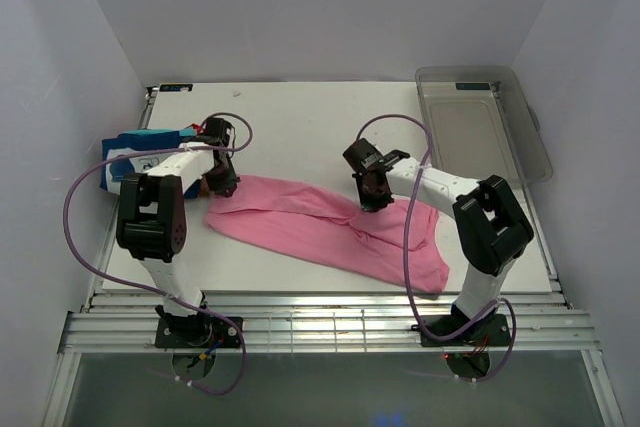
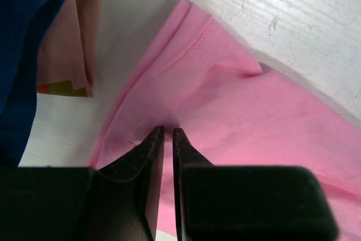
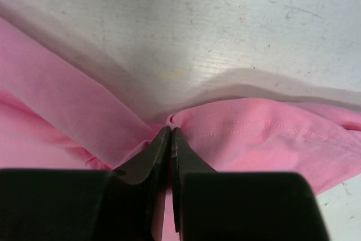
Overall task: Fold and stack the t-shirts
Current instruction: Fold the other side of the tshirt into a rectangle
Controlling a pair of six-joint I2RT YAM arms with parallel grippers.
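Observation:
The plain pink t-shirt point(image 1: 320, 227) lies crumpled lengthwise across the middle of the table. My left gripper point(image 1: 222, 183) is at its far left corner. In the left wrist view the jaws point(image 2: 168, 131) are closed to a narrow slit, just over the pink cloth point(image 2: 254, 111) near its hem. My right gripper point(image 1: 372, 197) is at the shirt's far edge near the middle. In the right wrist view it point(image 3: 170, 129) is shut on a small fold of pink cloth point(image 3: 271, 134). The stack of folded t-shirts point(image 1: 138, 155), blue on top, sits at the left edge and shows in the left wrist view point(image 2: 22, 55).
A clear plastic bin point(image 1: 482, 125) stands at the back right corner. White walls enclose the table point(image 1: 300, 117) on three sides. A salmon cloth edge point(image 2: 67, 38) of the stack lies close to my left gripper. Purple cables loop from both arms.

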